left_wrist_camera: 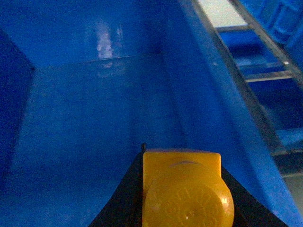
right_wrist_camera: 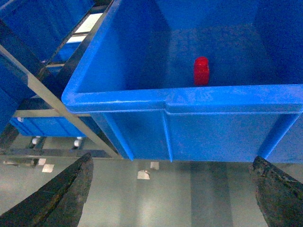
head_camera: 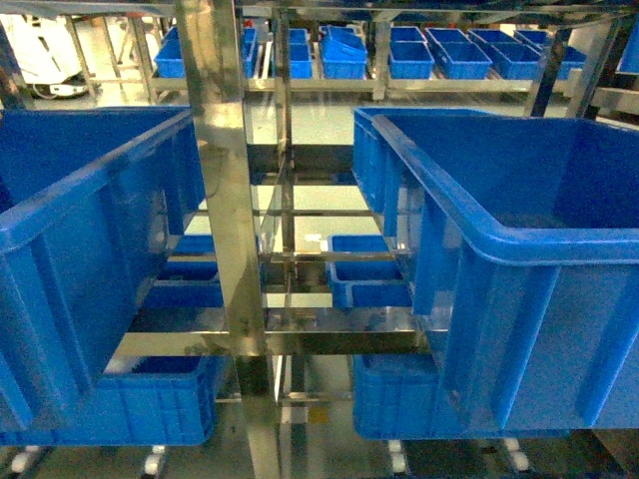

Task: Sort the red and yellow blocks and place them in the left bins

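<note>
- Two large blue bins were seen in the head view, the left bin [head_camera: 90, 230] and the right bin [head_camera: 519, 269], carried on a steel rack [head_camera: 225, 200]; neither arm was visible in that view.
- Several smaller blue trays [head_camera: 364, 269] were noted on lower and rear shelves; their contents could not be determined.
- The left bin's floor [left_wrist_camera: 94, 118] was shown bare in the left wrist view, so no block was judged to have been deposited in the visible part of it.
- The left gripper [left_wrist_camera: 182, 189] was found clenched on one yellow block [left_wrist_camera: 184, 187], held above that bin's interior; its release was judged to be the step in hand.
- The right gripper [right_wrist_camera: 173, 189] was found released and empty, its fingers wide apart, outside the right bin's front wall and above the floor.
- One red block [right_wrist_camera: 201, 71] was seen standing on the right bin's floor, near the front wall; its transfer to a left bin was judged outstanding.
- Raised lettering was present on the yellow block's round stud, but it was too blurred to be read; no other brand or label was legible.
</note>
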{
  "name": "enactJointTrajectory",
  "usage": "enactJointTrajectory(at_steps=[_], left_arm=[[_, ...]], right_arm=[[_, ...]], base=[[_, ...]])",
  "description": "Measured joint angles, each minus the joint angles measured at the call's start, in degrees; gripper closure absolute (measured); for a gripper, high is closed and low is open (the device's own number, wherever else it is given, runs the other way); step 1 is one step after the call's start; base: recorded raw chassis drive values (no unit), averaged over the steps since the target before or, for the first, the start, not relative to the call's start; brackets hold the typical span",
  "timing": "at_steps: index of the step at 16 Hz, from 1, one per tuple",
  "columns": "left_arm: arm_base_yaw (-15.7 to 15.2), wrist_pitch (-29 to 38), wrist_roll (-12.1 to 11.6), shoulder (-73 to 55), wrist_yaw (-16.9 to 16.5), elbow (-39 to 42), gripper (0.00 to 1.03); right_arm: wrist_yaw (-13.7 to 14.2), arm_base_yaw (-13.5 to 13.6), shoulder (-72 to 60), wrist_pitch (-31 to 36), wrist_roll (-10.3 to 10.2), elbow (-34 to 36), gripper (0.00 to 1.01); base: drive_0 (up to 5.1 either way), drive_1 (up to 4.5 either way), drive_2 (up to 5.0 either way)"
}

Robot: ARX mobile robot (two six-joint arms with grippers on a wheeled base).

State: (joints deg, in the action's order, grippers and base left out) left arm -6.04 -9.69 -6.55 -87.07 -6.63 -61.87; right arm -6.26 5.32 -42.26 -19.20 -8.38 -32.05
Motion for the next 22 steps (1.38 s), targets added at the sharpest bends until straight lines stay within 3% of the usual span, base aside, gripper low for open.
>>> enactJointTrajectory(at_steps=[2,4,5,7,10,11,12,15,16,17,18,19,20,21,22], left_arm=[[0.1,-2.3,-4.6,-8.6,0.3,-5.4,0.76],[-0.5,-3.5,-6.9,-16.5,0.2,-12.0,0.76],[-1.0,-1.7,-6.8,-18.2,0.8,-13.6,0.76],[-1.4,2.7,-6.7,-16.8,2.1,-13.2,0.61],[-3.1,0.5,-5.8,-7.0,-0.9,-8.9,0.36],[-4.2,-2.8,-5.2,-1.7,-3.8,-5.3,0.23],[-7.7,-8.3,-4.9,8.4,-10.9,0.7,0.03],[-12.8,-13.3,-0.7,24.7,-23.7,5.6,0.05],[-12.7,-12.9,0.6,26.1,-25.0,5.6,0.05],[-12.5,-13.0,1.3,26.1,-25.4,5.6,0.05],[-10.6,1.4,2.8,27.1,-19.2,11.0,0.12],[-9.0,13.9,4.7,31.2,-11.2,20.5,0.25],[-7.0,23.3,5.3,35.3,-7.1,28.3,0.37],[-5.4,29.9,5.8,38.2,-5.2,32.7,0.50],[-4.2,32.4,6.1,40.3,-4.0,35.8,0.61]], right_arm=[[0.0,0.0,0.0,0.0,0.0,0.0,0.03],[0.0,0.0,0.0,0.0,0.0,0.0,0.03],[0.0,0.0,0.0,0.0,0.0,0.0,0.03],[0.0,0.0,0.0,0.0,0.0,0.0,0.03],[0.0,0.0,0.0,0.0,0.0,0.0,0.03],[0.0,0.0,0.0,0.0,0.0,0.0,0.03],[0.0,0.0,0.0,0.0,0.0,0.0,0.03],[0.0,0.0,0.0,0.0,0.0,0.0,0.03],[0.0,0.0,0.0,0.0,0.0,0.0,0.03],[2.2,0.6,0.5,6.4,0.7,1.8,0.06],[8.5,1.7,4.3,20.8,3.4,8.3,0.16],[11.4,1.3,8.0,31.1,5.7,14.9,0.29],[11.6,0.1,9.2,37.1,6.8,18.1,0.42],[8.3,-2.3,10.7,38.3,7.1,19.8,0.55],[6.7,-5.1,12.3,38.4,7.6,21.2,0.66]], base=[[0.0,0.00,0.0],[0.0,0.00,0.0],[0.0,0.00,0.0],[0.0,0.00,0.0],[0.0,0.00,0.0],[0.0,0.00,0.0],[0.0,0.00,0.0],[0.0,0.00,0.0],[0.0,0.00,0.0],[0.0,0.00,0.0],[0.0,0.00,0.0],[0.0,0.00,0.0],[0.0,0.00,0.0],[0.0,0.00,0.0],[0.0,0.00,0.0]])
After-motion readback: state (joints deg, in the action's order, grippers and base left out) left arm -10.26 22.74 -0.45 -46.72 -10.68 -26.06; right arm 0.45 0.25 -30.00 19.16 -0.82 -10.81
